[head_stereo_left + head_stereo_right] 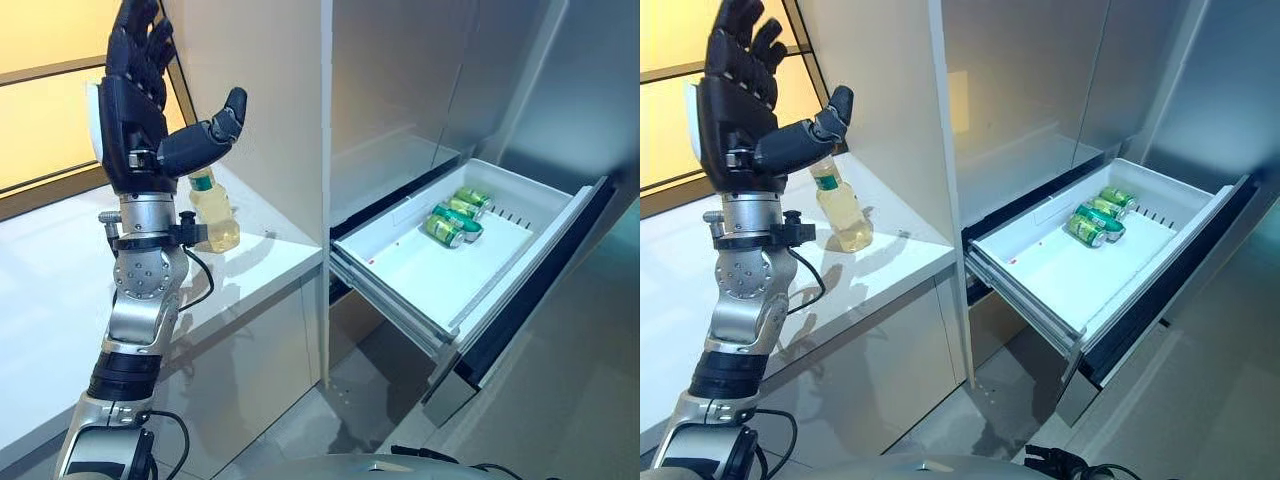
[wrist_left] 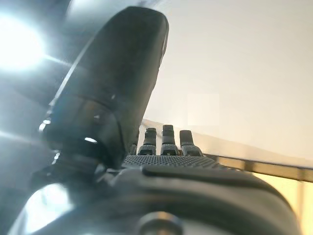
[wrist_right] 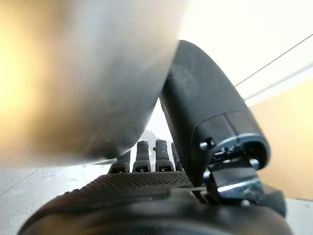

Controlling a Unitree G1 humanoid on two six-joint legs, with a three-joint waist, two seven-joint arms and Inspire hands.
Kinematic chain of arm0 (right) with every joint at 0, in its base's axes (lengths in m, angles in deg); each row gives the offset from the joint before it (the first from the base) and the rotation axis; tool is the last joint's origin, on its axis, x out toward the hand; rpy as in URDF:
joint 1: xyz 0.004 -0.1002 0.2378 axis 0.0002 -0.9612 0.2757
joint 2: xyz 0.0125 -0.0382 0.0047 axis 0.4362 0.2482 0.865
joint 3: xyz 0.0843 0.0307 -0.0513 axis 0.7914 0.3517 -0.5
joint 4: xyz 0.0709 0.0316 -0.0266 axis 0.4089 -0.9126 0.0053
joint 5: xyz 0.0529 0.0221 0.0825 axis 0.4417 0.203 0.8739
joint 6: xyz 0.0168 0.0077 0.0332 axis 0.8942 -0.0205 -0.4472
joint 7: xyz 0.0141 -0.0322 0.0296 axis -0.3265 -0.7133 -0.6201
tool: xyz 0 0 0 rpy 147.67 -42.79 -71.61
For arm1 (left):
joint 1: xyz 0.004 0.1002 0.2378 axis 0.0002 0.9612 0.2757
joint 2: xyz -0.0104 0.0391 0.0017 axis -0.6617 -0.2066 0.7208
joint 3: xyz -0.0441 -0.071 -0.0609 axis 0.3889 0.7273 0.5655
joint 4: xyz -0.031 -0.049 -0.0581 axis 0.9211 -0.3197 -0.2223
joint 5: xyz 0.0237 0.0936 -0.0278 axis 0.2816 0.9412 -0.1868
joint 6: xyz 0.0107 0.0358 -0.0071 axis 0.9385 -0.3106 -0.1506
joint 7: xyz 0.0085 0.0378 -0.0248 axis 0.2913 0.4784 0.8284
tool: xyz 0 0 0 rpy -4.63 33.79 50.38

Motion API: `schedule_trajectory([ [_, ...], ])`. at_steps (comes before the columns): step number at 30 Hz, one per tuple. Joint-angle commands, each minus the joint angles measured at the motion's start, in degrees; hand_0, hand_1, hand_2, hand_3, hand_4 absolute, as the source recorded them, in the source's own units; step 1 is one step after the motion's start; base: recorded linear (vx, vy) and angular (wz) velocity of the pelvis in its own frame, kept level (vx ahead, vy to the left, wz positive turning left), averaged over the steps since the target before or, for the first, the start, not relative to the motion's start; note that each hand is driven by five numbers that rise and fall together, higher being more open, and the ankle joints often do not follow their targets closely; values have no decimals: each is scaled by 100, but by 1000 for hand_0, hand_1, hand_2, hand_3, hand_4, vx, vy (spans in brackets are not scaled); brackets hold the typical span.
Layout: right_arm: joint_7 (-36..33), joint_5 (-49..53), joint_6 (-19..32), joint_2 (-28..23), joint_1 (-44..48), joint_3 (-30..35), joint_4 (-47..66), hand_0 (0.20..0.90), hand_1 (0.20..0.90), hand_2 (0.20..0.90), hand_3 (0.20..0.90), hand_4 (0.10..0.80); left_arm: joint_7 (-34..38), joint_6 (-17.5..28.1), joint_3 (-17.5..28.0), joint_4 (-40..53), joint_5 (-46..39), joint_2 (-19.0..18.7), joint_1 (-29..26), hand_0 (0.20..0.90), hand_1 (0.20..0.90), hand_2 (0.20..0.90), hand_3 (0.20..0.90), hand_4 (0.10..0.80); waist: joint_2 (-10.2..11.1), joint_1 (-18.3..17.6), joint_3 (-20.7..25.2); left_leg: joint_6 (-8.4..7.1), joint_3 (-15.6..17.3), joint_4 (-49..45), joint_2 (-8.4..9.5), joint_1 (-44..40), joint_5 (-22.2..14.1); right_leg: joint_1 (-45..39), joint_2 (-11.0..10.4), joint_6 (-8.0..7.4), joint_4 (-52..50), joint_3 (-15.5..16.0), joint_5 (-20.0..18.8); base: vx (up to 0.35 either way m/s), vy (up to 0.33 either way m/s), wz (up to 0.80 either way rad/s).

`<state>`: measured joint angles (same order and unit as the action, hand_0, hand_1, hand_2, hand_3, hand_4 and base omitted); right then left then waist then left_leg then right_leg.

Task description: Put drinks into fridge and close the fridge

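Observation:
A bottle of yellow drink [image 1: 215, 215] with a green label stands upright on the white counter [image 1: 60, 290], near its right end. My left hand [image 1: 135, 110] is raised above the counter, just in front of and above the bottle, open and empty with fingers pointing up and thumb out; it also shows in the left wrist view [image 2: 161, 166]. The fridge drawer [image 1: 400, 290] is pulled out and open, with green cans [image 1: 457, 217] lying at its far end. My right hand [image 3: 146, 181] shows in the right wrist view, fingers straight and holding nothing.
The fridge's steel upper front [image 1: 400, 90] rises behind the drawer. The drawer's dark front panel [image 1: 540, 290] juts out over the grey floor [image 1: 350, 400]. A white side wall [image 1: 270, 100] stands between the counter and the fridge.

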<state>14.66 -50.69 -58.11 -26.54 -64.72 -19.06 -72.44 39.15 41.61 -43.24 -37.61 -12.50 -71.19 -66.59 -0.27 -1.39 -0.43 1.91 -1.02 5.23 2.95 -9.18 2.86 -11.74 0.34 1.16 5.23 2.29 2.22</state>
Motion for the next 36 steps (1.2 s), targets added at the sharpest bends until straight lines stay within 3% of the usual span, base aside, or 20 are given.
schedule_trajectory([
  [1, 133, -93, -25, 228, -7, -195, -35, 900, 900, 900, 900, 800, 176, 41, -83, -387, 196, -364, -840, 900, 900, 900, 900, 800, 29, -37, 56, 91, -11, -23, 68, -79, -550, 327, 85, -182, -326, 169, -52, 0, 0, 0],
  [13, 236, -246, -90, 117, -1, -168, -5, 900, 900, 900, 900, 800, 392, -88, -211, -1426, 450, -376, -822, 900, 900, 900, 900, 800, 37, -81, 78, 64, 35, -23, 58, -101, -540, 325, 83, -203, -346, 131, -42, 0, 0, 0],
  [23, 224, -265, -173, 110, -8, -164, 114, 900, 900, 900, 900, 800, 454, -95, -276, -1576, 568, -279, -731, 900, 900, 900, 900, 800, 61, -84, 55, 60, 40, -24, 49, -95, -527, 331, 84, -208, -358, 112, -44, 0, 0, 0],
  [36, 239, -308, -121, 127, -65, -151, 87, 900, 900, 900, 900, 800, 1516, 811, -89, -1655, 998, -178, -682, 900, 900, 900, 900, 800, 73, -109, 73, 52, 53, -23, 41, -103, -536, 341, 78, -205, -382, 94, -33, 0, 0, 0],
])
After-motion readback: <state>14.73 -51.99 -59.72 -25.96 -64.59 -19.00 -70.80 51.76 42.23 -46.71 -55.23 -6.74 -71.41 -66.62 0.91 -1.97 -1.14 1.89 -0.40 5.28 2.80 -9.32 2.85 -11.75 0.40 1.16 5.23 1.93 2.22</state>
